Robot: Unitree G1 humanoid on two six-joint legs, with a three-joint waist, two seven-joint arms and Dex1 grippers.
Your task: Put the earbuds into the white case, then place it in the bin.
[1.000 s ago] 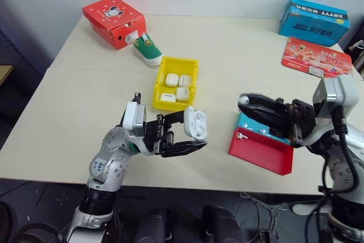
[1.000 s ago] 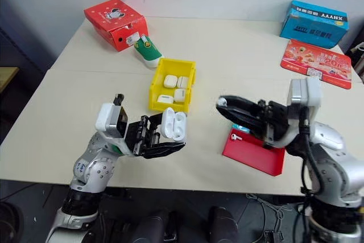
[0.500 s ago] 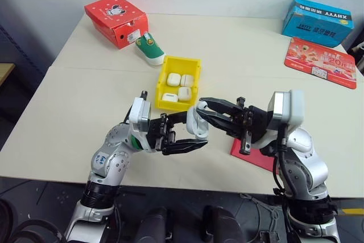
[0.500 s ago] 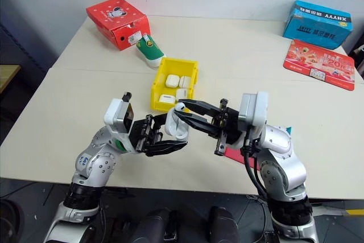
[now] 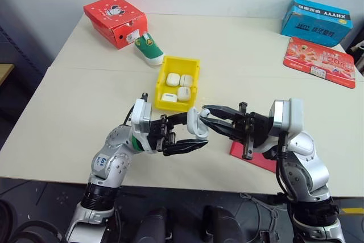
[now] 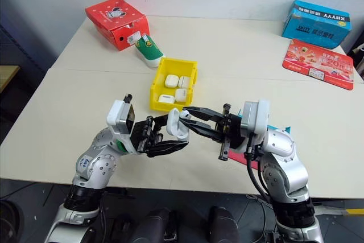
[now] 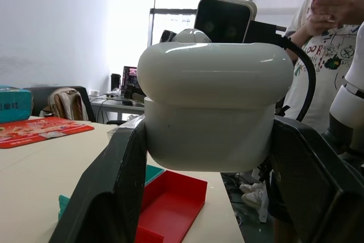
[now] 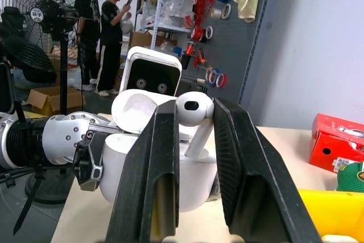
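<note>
My left gripper (image 5: 192,132) is shut on the white case (image 5: 197,122), holding it above the table's front with the lid flipped open. The case fills the space between the black fingers (image 7: 108,186) in the left wrist view, seen there from its back (image 7: 216,106). From the right, my right gripper (image 5: 207,112) reaches the case's open top, shut on one of the earbuds (image 8: 192,107). The earbud's stem points down toward the case (image 8: 122,163); I cannot tell whether it touches. The yellow bin (image 5: 160,83) stands just beyond, with several white cases inside.
A red tray (image 5: 257,158) with blue inside lies under my right arm. A red box (image 5: 114,18) and a small green-and-white shoe (image 5: 149,48) sit at the back left, a blue box (image 5: 315,21) and red leaflet (image 5: 318,55) at the back right. People stand in the room behind.
My right arm has swung left from above the red tray, carrying the earbud to the open case, and has barely moved since. The left gripper kept the case still.
</note>
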